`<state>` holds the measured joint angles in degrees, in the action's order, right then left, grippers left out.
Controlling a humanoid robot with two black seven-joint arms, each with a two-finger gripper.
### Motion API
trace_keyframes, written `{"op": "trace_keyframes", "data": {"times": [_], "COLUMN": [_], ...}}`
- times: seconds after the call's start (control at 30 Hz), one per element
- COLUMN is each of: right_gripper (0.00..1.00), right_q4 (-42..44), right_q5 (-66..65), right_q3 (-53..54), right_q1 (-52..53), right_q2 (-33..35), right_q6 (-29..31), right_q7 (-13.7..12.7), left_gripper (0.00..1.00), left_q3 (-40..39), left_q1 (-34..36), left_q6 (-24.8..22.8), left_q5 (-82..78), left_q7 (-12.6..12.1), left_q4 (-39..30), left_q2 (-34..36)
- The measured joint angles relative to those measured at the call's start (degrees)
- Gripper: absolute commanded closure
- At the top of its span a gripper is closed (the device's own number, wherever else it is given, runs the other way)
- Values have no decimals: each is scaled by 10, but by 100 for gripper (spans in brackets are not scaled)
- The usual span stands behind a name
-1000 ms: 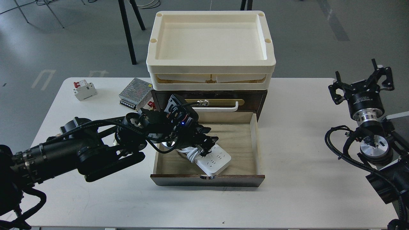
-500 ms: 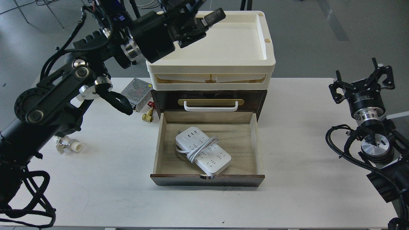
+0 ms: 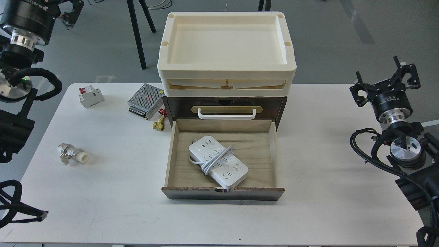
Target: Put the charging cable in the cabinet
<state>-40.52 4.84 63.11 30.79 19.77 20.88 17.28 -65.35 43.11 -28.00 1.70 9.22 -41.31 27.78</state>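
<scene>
Head view: flat white power strip with looped cord, the charging cable (image 3: pixel 218 165), lies diagonally in the pulled-out light-wood drawer of the dark brown wooden cabinet (image 3: pixel 224 107) (nothing touching it). Right gripper (image 3: pixel 386 80) spread open, empty; left gripper (image 3: pixel 70 7) mostly cropped, jaws indeterminable.

Wood cabinet (image 3: pixel 224 103) with plastic trays (image 3: pixel 226 51) on a matt white table (image 3: pixel 308 206).
Inside the cabinet's pale, grainy wood drawer (image 3: pixel 223 161) lies the smooth white plastic charging cable (image 3: pixel 218 166). Left of the cabinet sits a perforated metal box (image 3: pixel 145 96).
</scene>
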Motion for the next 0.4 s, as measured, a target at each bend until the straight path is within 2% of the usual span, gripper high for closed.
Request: {"op": "trace_keyframes", "data": {"times": [0.17,0.4], "right_gripper": [1,0], "right_q4": [1,2], "right_q5": [1,2], "right_q3": [2,3], "right_q1": [-4,0], "right_q2": [0,-1], "right_q6": [3,0], "right_q7": [2,2], "left_gripper": [0,0], "left_q3": [3,11], "left_q1": [-59,-83], "left_q6": [0,0], "left_q5": [44,46], "left_q7": [0,5], "left_q4": [39,90], "left_q2": [-6,-27]}}
